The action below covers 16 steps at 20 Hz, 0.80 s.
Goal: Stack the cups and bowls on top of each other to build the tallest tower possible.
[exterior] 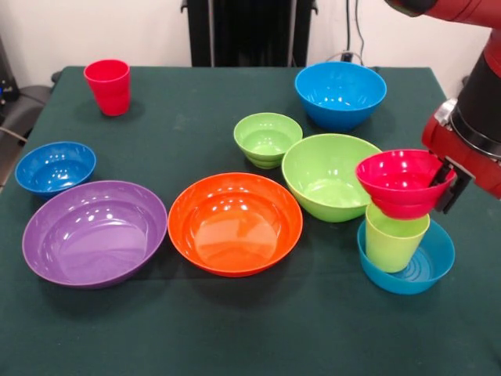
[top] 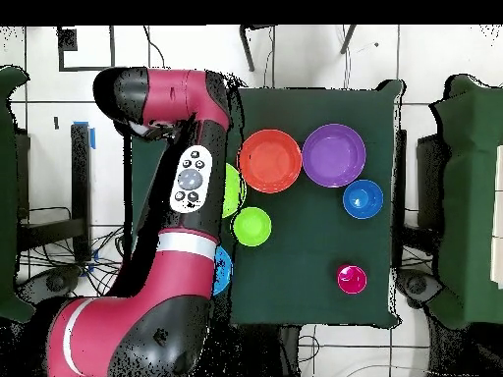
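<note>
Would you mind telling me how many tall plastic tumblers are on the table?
2: a red plastic tumbler standing alone at the far left corner, and a lime-green plastic tumbler upright in the teal-blue bowl, under the gripper-held red bowl.

The arm (top: 147, 295) is glossy red with rounded black joint sections and a pale grey band across its thick lower link. A white oval panel (top: 193, 180) on the black section carries several round dark buttons (labels unreadable), and a black bracket (exterior: 448, 192) sits just beside the wrist's red housing.

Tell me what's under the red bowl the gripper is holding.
The lime green cup, standing upright in a teal-blue bowl. The red bowl covers part of the cup's mouth, so its inside is partly hidden.
</note>
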{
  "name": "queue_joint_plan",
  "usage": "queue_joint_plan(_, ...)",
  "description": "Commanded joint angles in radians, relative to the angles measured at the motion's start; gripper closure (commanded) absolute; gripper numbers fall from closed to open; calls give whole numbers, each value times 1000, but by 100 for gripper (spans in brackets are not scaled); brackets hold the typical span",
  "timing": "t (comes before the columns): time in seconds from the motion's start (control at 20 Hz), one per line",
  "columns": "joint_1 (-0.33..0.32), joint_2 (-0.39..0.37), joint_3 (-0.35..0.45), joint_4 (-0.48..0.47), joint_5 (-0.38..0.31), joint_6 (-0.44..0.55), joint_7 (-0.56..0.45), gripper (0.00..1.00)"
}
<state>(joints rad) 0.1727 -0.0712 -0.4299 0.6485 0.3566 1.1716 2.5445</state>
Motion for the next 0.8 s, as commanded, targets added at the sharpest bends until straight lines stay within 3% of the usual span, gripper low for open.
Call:
queue_joint_plan(0.05, 14, 22, 22, -1, -3, 106, 210, 100)
queue_joint_plan(0.8, 14, 78, -42, -50, -2, 97, 197, 100)
